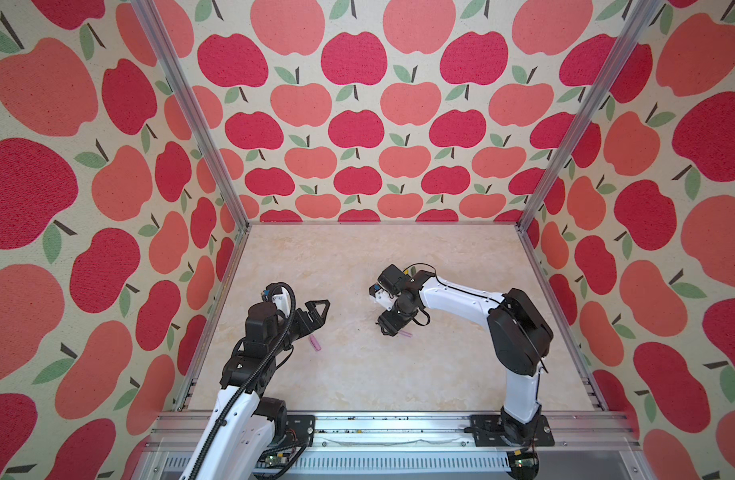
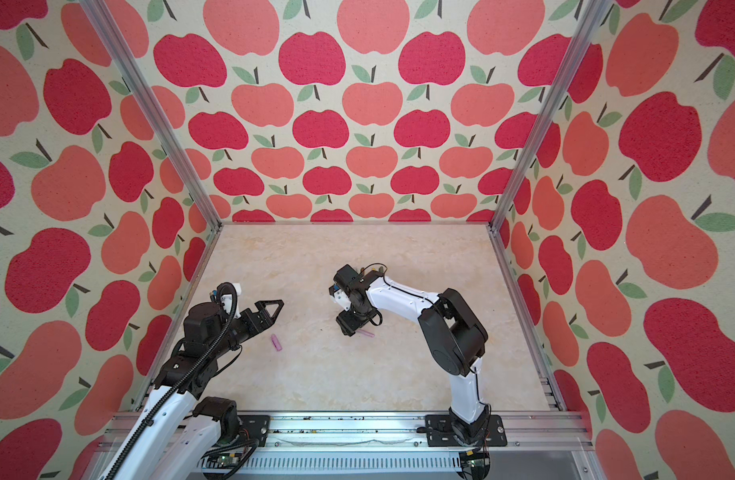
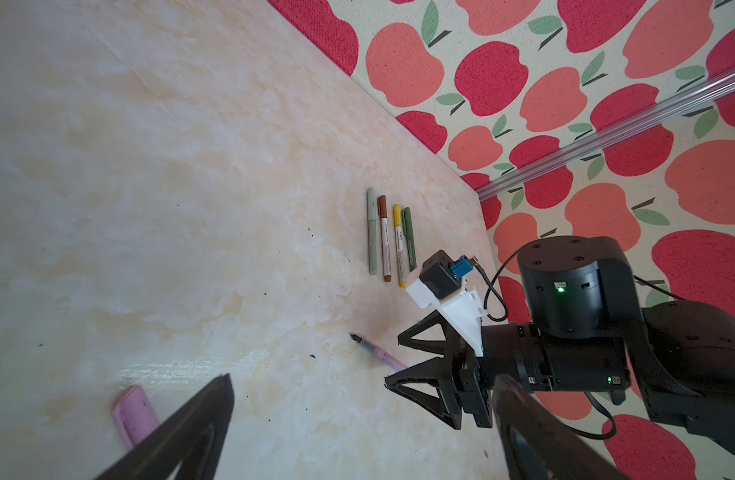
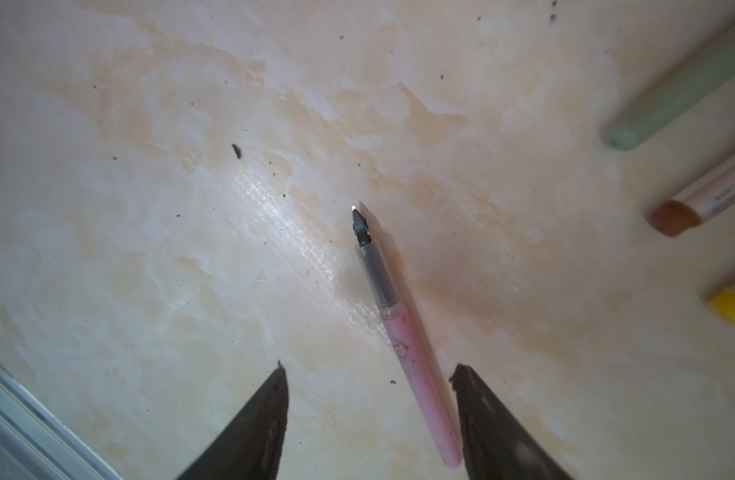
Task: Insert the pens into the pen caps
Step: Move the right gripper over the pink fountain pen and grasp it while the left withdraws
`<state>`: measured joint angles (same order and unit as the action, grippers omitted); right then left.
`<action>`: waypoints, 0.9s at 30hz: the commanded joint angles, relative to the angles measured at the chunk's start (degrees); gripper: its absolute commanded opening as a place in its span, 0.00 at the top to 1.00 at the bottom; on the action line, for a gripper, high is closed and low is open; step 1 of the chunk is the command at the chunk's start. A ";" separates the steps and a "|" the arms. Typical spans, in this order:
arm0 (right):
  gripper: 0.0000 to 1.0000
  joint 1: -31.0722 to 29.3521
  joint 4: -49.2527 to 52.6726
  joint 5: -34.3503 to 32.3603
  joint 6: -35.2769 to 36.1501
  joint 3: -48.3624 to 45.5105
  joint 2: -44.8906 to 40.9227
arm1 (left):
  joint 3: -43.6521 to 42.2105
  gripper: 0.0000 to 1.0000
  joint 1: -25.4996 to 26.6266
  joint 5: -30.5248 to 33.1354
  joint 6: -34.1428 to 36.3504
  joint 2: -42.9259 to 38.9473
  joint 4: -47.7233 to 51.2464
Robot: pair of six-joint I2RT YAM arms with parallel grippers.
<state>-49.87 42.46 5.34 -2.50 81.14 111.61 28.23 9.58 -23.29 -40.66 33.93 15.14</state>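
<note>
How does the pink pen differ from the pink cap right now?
The pink pen is long and slim with a bare dark tip; the pink cap is short and stubby. The pink pen lies between the open jaws of the right end effector; the pink cap lies near the left end effector. Both are pink, flat on the table.

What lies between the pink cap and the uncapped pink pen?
Nothing: in both top views only bare tabletop separates the pink cap from the pink pen.

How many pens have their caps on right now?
4, side by side in one row on the beige marbled table: pale green pen, brown-capped white pen, yellow-capped white pen, dark green pen. Others may be hidden from view.
</note>
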 commanded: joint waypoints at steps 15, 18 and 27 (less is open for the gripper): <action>0.54 -0.47 1.59 -4.36 0.76 1.70 5.85 | -4.30 0.01 -0.60 -1.34 -4.69 -4.89 0.51; 0.58 -0.58 1.19 -4.33 -0.04 1.30 6.44 | -4.23 0.01 -0.65 -1.58 -4.77 -4.08 -0.02; 0.74 -1.29 1.01 -4.54 -1.32 0.86 8.26 | -4.23 0.01 -0.81 -1.62 -5.30 -3.70 -0.39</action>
<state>-50.26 42.48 0.16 -2.66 83.13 116.79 24.47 9.08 -24.38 -45.58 30.41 14.92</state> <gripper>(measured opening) 0.274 0.992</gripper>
